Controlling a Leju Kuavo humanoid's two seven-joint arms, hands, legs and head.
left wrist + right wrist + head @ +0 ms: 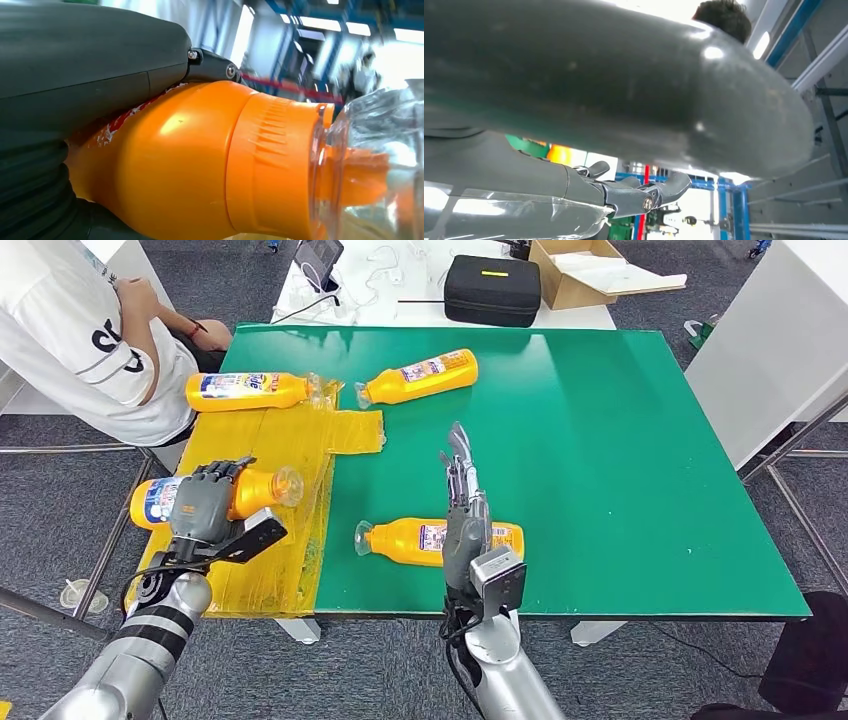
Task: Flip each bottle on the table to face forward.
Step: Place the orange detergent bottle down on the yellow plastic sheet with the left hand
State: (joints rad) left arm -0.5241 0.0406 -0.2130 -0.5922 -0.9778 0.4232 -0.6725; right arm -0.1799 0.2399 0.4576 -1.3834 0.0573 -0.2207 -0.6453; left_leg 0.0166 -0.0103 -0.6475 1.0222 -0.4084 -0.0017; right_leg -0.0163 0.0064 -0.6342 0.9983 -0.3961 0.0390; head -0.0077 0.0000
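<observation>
Down at the near left corner of the green table [620, 470], where a patch of yellow tape [290, 480] covers the surface, the left hand [205, 502] grips an orange bottle [255, 490] lying on its side. Its dark fingers wrap over the bottle's middle, with the clear cap sticking out past them toward the table's centre and the labelled base end showing on the hand's outer side. From the left wrist view, the orange shoulder of that bottle [200, 160] sits tight against the grey thumb, the ribbed collar and clear cap just beyond.

Toward the middle of the table's near edge, the right hand [465, 505] stands with its fingers stretched straight and close together, holding nothing. A second bottle [420, 540] lies on its side directly beneath and behind that hand, crossing under the wrist, cap pointing toward the yellow tape.

Two more lie at the table's far left: a third bottle [250, 390] on the tape, and a fourth bottle [420, 375] just beside it on bare green, their caps near each other. A person [80, 330] sits beyond the table's far left corner.
</observation>
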